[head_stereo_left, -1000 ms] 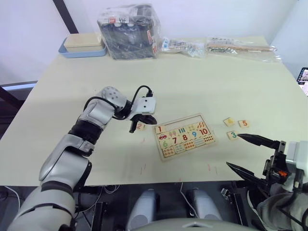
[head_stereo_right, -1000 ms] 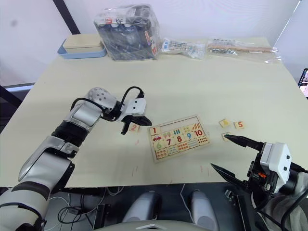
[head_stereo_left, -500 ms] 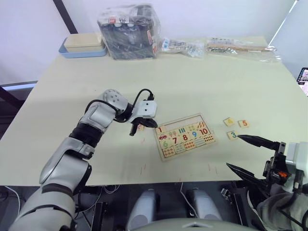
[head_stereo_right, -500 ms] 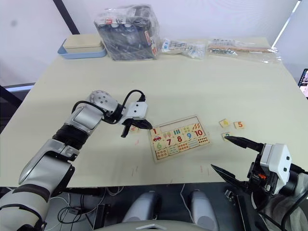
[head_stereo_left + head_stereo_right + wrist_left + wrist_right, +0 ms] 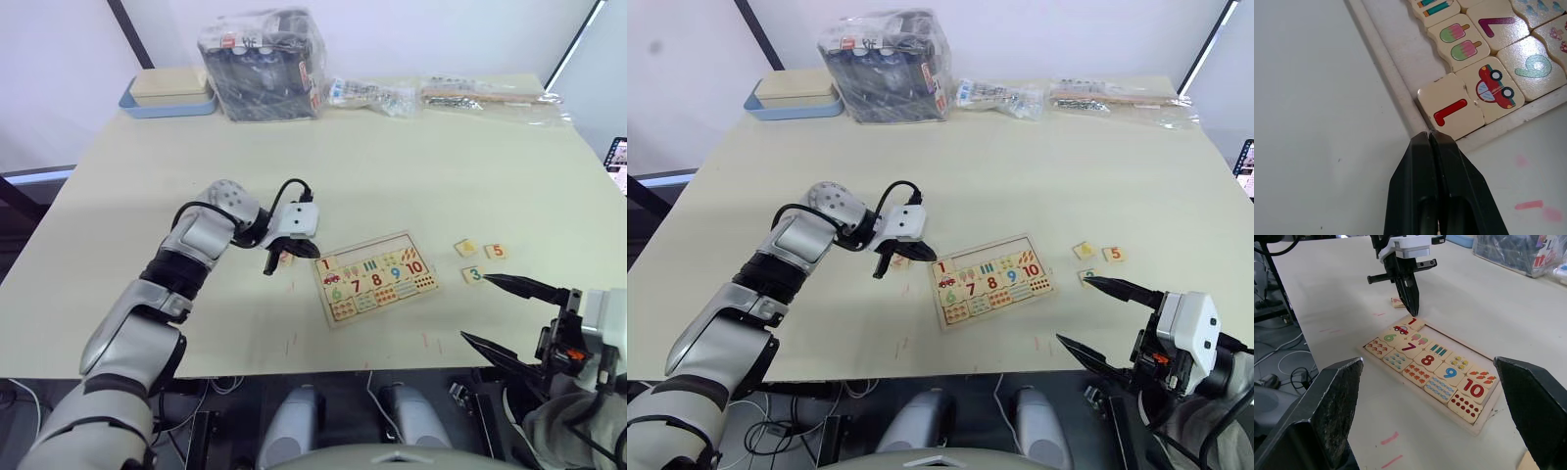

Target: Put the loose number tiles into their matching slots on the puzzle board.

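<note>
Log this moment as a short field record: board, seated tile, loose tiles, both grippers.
puzzle board: flat on table, top row mostly bare
1 tile: seated in the board's corner slot
loose tiles: 2 tile beside left gripper; 3 tile, 5 tile, yellow tile right of board
left gripper: shut, tips at board's corner rim
right gripper: open, near 3 tile

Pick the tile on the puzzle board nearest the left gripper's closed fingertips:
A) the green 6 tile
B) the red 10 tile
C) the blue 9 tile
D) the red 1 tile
D. The left gripper, fingers shut, has its tips at the puzzle board rim right beside the red 1 tile in the corner slot.
</note>
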